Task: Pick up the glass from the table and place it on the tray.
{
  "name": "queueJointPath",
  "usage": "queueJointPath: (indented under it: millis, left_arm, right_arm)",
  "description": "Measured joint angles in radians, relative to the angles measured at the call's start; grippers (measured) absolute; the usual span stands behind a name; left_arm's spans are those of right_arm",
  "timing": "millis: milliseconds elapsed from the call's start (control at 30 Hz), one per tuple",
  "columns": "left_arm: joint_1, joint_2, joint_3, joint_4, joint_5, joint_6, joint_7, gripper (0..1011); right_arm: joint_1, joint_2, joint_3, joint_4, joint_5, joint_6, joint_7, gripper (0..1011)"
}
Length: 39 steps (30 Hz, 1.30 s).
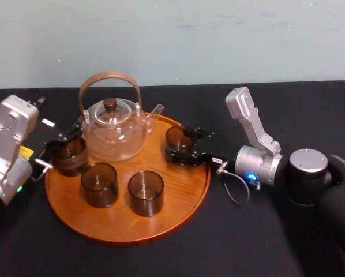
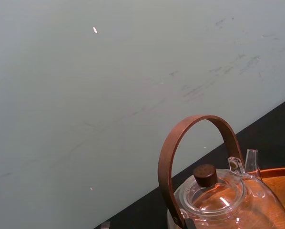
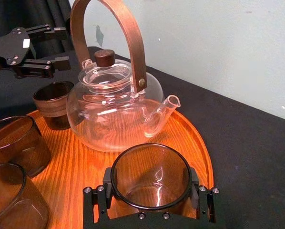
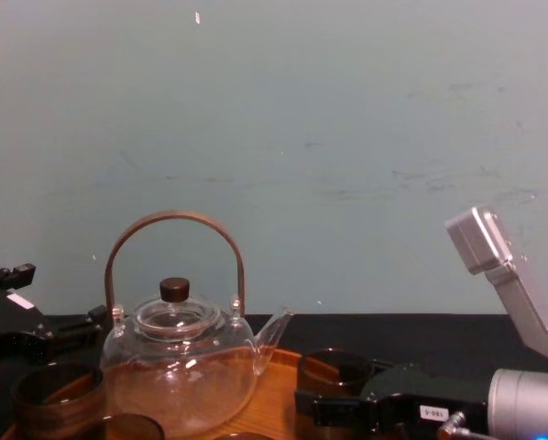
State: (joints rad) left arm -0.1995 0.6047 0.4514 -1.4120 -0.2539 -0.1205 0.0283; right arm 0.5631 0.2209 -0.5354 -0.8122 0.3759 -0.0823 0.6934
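Observation:
The round wooden tray lies on the black table. At its right side a smoky brown glass sits between the fingers of my right gripper. In the right wrist view the pads press both sides of the glass, low over the tray's wood; I cannot tell whether its base touches. From the chest, the right gripper and glass show low at the right. My left gripper hangs open just over another glass at the tray's left edge, with its fingers apart.
A clear glass teapot with a brown hoop handle stands at the back of the tray, its spout pointing toward the held glass. Two more brown glasses stand at the tray's front. A pale wall rises behind the table.

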Motion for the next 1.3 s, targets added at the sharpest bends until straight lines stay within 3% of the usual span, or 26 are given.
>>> queueJointPath:
  millis: [167, 500, 833, 1033, 1300]
  left_arm:
    - [0.000, 0.000, 0.000, 0.000, 0.000, 0.000, 0.000, 1001]
    - [0.000, 0.000, 0.000, 0.000, 0.000, 0.000, 0.000, 1001]
    - [0.000, 0.000, 0.000, 0.000, 0.000, 0.000, 0.000, 1001]
    - [0.000, 0.000, 0.000, 0.000, 0.000, 0.000, 0.000, 1001]
    - [0.000, 0.000, 0.000, 0.000, 0.000, 0.000, 0.000, 1001]
  right_arm:
    - [0.000, 0.001, -0.004, -0.001, -0.004, 0.000, -0.001, 1002]
    - [-0.022, 0.017, 0.020, -0.047, 0.017, -0.024, 0.019, 1002]
    - [-0.112, 0.096, 0.077, -0.230, 0.078, -0.048, 0.010, 1002]
    - [-0.167, 0.141, 0.117, -0.293, 0.112, -0.054, -0.022, 1002]
    - [-0.224, 0.177, 0.165, -0.319, 0.146, -0.067, -0.056, 1002]
